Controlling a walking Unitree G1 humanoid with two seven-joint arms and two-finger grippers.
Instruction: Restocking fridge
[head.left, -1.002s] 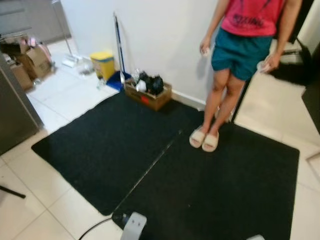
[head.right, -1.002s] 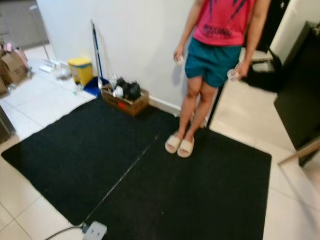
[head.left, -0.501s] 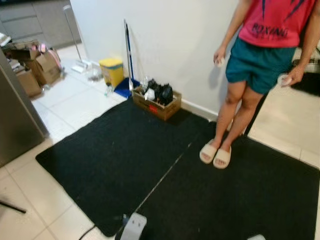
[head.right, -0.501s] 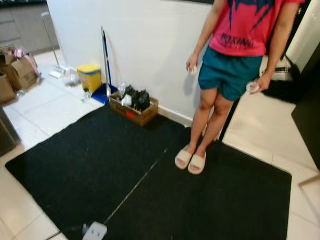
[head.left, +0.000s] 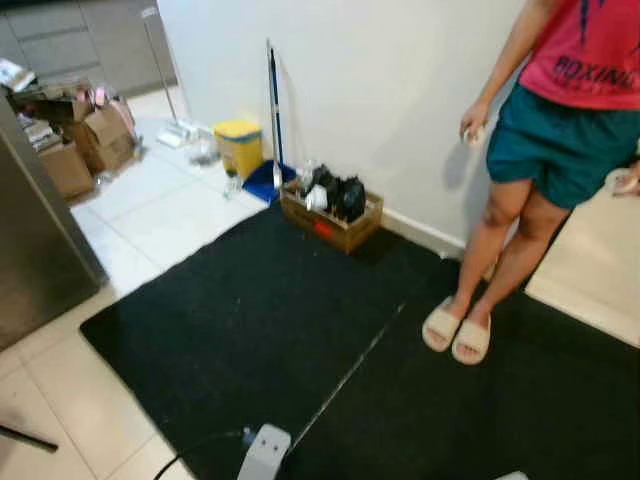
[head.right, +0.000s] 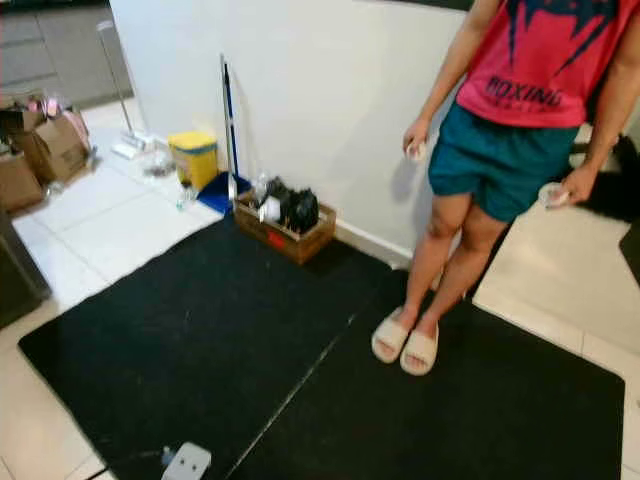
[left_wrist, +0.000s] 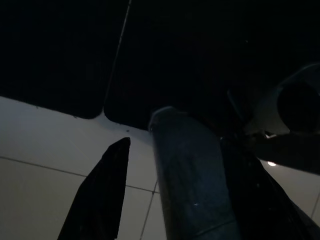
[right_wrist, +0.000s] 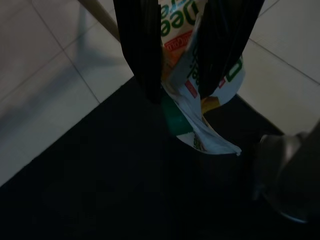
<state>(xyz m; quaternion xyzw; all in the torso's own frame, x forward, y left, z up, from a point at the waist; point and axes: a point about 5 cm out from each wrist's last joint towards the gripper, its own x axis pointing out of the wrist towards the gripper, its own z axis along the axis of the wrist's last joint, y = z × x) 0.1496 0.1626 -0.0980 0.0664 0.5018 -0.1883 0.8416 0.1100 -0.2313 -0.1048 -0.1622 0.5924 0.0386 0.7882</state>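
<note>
Black floor mats (head.left: 250, 330), a person in slides (head.right: 500, 150) by the white wall.
Right gripper (right_wrist: 182, 60) clamps a juice carton (right_wrist: 200, 100); left gripper (left_wrist: 170, 200) pinches a dark bottle (left_wrist: 192, 180).

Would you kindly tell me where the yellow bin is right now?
The small yellow bin stands on the white tiles by the white wall, at the robot's front left, beside the blue-handled broom and the brown wooden crate.

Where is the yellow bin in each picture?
Left eye view: the yellow bin stands at upper left, on the tiles by the white wall.
Right eye view: the yellow bin is also at upper left, a bit further left.
Left wrist view: not in it.
Right wrist view: not in it.
Shared landmark: the blue-handled broom leaning on the wall just right of the bin.
</note>
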